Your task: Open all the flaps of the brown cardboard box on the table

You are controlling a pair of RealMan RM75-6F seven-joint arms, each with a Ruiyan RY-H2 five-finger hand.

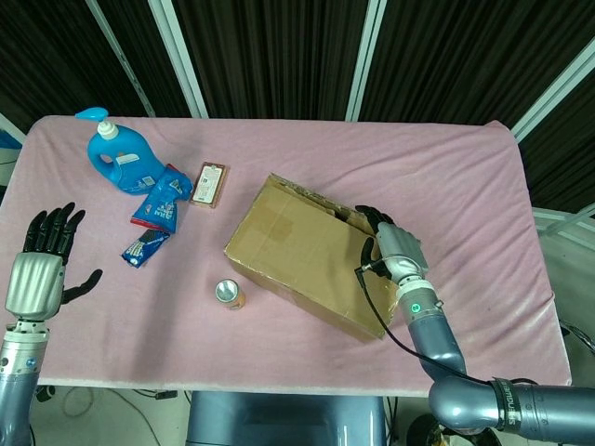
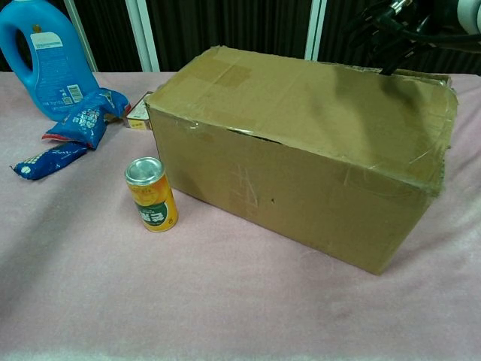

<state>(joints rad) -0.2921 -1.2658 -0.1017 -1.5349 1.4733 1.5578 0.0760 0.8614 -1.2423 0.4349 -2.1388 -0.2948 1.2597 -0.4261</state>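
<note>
Along the table's (image 1: pixel 465 177) near edge, at its left end, the left hand (image 1: pixel 37 269) is held level with its palm down and its dark fingers (image 1: pixel 51 228) spread apart, holding nothing. It is well apart from everything on the pink cloth.

Just inward from the near edge, left of centre, a small orange can (image 2: pixel 152 194) stands upright, its silver top showing. It is just beside the near long wall of the brown cardboard box (image 2: pixel 301 143) without touching it.

That box takes up the middle of the table, set at a slant so that one corner points to the near edge and its long side runs toward the right. Its top flaps lie flat and shut, with clear tape along the seams and the right end; a short dark gap shows at the far seam in the head view.

Over the box's right end sits the right hand (image 1: pixel 390 246), its dark fingers (image 1: pixel 370 216) reaching onto the top by that gap. Whether they grip the flap edge or only rest there I cannot tell.

Farther back, toward the far left corner, two blue snack packets (image 1: pixel 158 200) lie one nearer than the other. A small flat brown carton (image 1: pixel 208 183) lies just right of them. A blue pump bottle (image 1: pixel 116 158) stands nearest the far left corner.
</note>
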